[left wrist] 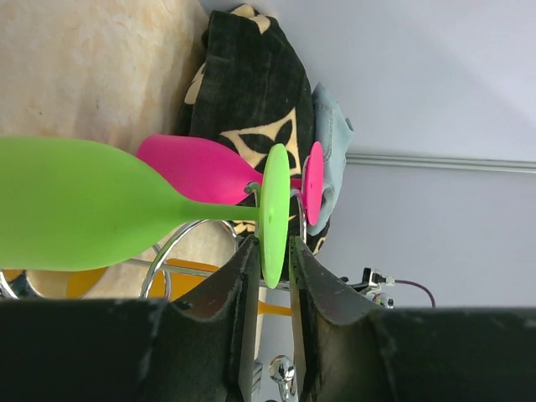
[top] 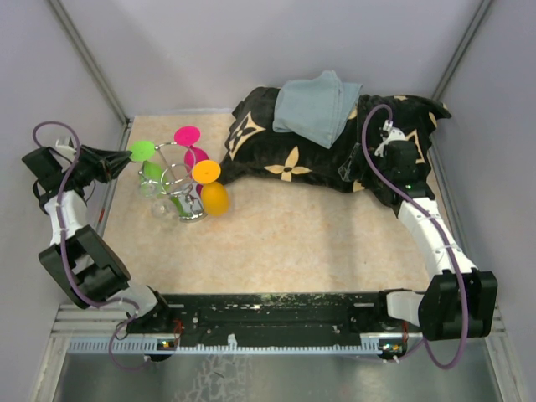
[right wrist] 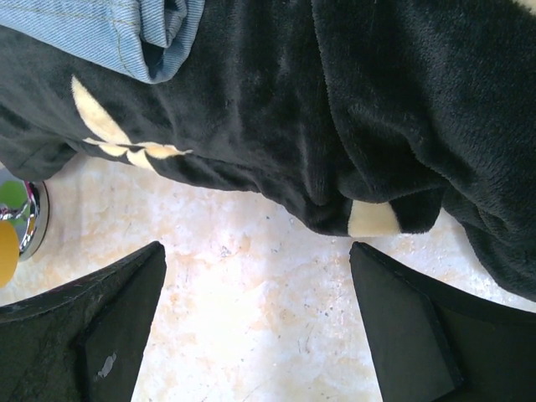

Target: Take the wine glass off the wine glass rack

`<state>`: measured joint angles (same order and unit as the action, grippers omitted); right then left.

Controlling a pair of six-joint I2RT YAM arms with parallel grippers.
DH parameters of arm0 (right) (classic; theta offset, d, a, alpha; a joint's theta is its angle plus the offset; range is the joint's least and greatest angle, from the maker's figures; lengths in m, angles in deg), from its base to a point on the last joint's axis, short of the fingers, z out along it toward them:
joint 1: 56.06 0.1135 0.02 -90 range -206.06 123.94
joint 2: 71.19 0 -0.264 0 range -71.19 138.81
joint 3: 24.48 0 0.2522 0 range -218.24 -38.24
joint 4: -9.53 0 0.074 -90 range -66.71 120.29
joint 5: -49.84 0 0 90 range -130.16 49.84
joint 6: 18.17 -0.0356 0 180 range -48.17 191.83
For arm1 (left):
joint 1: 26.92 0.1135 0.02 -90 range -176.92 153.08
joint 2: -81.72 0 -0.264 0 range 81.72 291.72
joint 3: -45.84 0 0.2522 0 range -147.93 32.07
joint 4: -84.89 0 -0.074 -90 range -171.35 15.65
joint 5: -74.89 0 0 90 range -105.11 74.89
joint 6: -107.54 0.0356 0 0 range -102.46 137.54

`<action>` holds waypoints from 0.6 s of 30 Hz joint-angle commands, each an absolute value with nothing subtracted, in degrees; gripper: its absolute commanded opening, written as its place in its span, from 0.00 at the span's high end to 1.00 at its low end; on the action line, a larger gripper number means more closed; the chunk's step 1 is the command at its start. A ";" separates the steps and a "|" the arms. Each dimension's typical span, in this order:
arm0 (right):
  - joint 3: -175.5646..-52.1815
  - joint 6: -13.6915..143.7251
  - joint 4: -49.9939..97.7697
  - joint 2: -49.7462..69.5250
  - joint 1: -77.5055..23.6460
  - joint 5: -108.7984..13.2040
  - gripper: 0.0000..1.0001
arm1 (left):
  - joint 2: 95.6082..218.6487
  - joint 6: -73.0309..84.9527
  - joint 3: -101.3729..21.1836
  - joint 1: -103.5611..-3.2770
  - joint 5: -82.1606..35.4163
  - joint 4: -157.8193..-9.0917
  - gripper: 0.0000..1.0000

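Left arm (top: 64,219) and right arm (top: 429,236) match: white links between chunky black joints, a purple cable (top: 365,142) looping along each (thin, rather glossy), and scuffed, wedge-shaped matte-black fingers (right wrist: 109,335).

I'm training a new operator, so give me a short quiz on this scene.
1. True or false: the right gripper grips the black plush blanket with cream flowers.
2. Between the fingers of the left gripper sits the foot of: A the lime-green plastic wine glass, B the pink one, C the orange one.
3. How many wine glasses hang on the shiny chrome wire rack?
Key: 1 false, its jaws stand open and empty; 2 A; 3 three.
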<state>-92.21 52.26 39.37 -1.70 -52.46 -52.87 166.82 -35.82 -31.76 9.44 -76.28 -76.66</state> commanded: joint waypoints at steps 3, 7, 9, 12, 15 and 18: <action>-92.56 52.06 37.36 -3.43 -52.72 -52.57 0.09 | 167.67 -35.41 -33.05 9.00 -76.99 -78.16 0.74; -92.35 52.05 37.35 -3.51 -52.72 -52.57 0.09 | 168.01 -35.39 -33.21 8.95 -77.16 -78.31 0.74; -92.30 52.03 37.31 -3.51 -52.72 -52.56 0.09 | 168.12 -35.55 -33.40 8.84 -77.33 -78.43 0.75; -92.29 51.97 37.34 -3.55 -52.71 -52.63 0.09 | 168.34 -35.57 -33.51 8.74 -77.74 -78.70 0.82; -92.31 51.97 37.32 -3.60 -52.72 -52.57 0.09 | 168.48 -35.87 -33.50 8.64 -77.95 -79.02 0.95; -92.44 51.97 37.33 -3.58 -52.71 -52.63 0.09 | 168.47 -36.02 -33.37 8.68 -78.12 -79.09 1.00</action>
